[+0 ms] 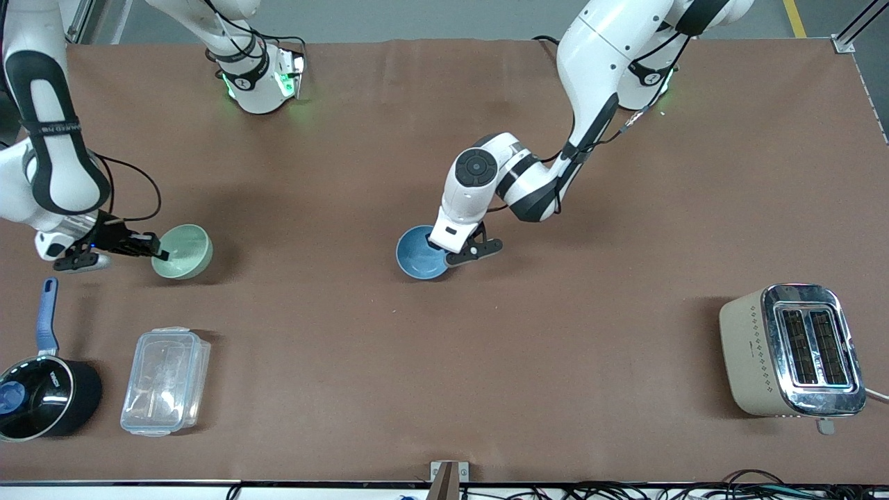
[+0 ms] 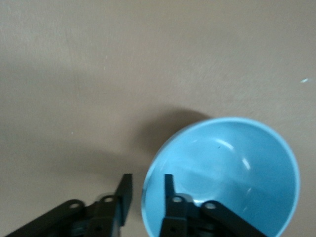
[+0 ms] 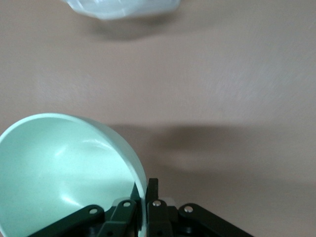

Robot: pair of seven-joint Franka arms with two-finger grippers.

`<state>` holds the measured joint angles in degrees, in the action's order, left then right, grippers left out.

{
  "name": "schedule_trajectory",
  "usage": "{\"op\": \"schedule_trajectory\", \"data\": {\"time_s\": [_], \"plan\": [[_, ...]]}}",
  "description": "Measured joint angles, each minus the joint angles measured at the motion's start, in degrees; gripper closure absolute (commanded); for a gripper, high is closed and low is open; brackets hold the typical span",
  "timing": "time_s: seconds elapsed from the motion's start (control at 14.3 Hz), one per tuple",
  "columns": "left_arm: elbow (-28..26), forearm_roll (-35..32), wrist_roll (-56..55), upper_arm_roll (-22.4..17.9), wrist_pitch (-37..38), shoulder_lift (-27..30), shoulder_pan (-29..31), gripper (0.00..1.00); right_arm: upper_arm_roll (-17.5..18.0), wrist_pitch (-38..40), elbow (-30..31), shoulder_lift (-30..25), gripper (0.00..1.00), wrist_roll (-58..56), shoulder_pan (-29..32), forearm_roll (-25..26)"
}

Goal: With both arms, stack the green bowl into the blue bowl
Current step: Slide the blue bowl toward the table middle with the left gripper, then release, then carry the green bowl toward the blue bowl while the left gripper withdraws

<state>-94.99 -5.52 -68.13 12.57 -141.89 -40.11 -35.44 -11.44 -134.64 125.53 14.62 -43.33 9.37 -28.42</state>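
1. My right gripper (image 1: 158,251) is clamped on the rim of the green bowl (image 1: 184,251), one finger inside and one outside, toward the right arm's end of the table (image 1: 444,347).
2. My left gripper (image 1: 455,255) straddles the rim of the blue bowl (image 1: 419,254) near the table's middle; its fingers (image 2: 169,190) stand apart, a gap showing beside the wall.
3. A black saucepan (image 1: 42,396) and a clear lidded box (image 1: 165,380) lie nearer the front camera than the green bowl.
4. A toaster (image 1: 792,351) stands toward the left arm's end.
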Motion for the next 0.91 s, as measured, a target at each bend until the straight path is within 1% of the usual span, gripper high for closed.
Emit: {"op": "schedule_trajectory", "data": {"time_s": [0.07, 0.14, 0.21, 0.28, 0.42, 0.63, 0.7, 0.91], "plan": [[1.03, -0.36, 0.0, -0.5, 0.3, 0.27, 0.22, 0.0, 0.89, 1.29, -0.34, -1.63, 0.99, 2.44, 0.04, 1.88], [2.44, -1.42, 0.0, -1.36, 2.01, 0.99, 0.73, 0.0, 2.51, 2.61, -0.5, -3.16, 0.99, 6.18, 0.07, 3.38], [4.34, -3.01, 0.21, -2.11, 5.55, 2.15, 1.89, 0.0, 4.73, 3.66, -0.55, -4.6, 0.99, 11.34, 0.03, 5.22], [6.45, -4.42, 1.27, -2.45, 10.61, 3.78, 3.8, 0.0, 7.56, 4.56, -0.58, -5.93, 0.99, 17.53, 0.01, 7.33], [9.46, -5.38, 5.38, -2.57, 19.74, 8.29, 8.45, 0.0, 14.79, 5.26, -0.61, -8.03, 0.99, 31.49, -0.12, 10.02], [9.94, -5.55, 11.99, -2.6, 26.49, 15.55, 14.77, 0.0, 27.34, 4.78, -0.6, -9.03, 0.99, 52.69, -0.42, 11.06], [9.92, -5.55, 15.04, -2.61, 28.54, 17.61, 16.5, 0.0, 31.02, 3.64, -0.52, -9.02, 0.99, 58.38, -0.68, 11.57], [9.9, -5.57, 25.96, -2.58, 34.56, 22.71, 21.78, 0.0, 39.78, -2.39, 0.02, -7.99, 0.99, 70.24, -0.98, 11.75]]}}
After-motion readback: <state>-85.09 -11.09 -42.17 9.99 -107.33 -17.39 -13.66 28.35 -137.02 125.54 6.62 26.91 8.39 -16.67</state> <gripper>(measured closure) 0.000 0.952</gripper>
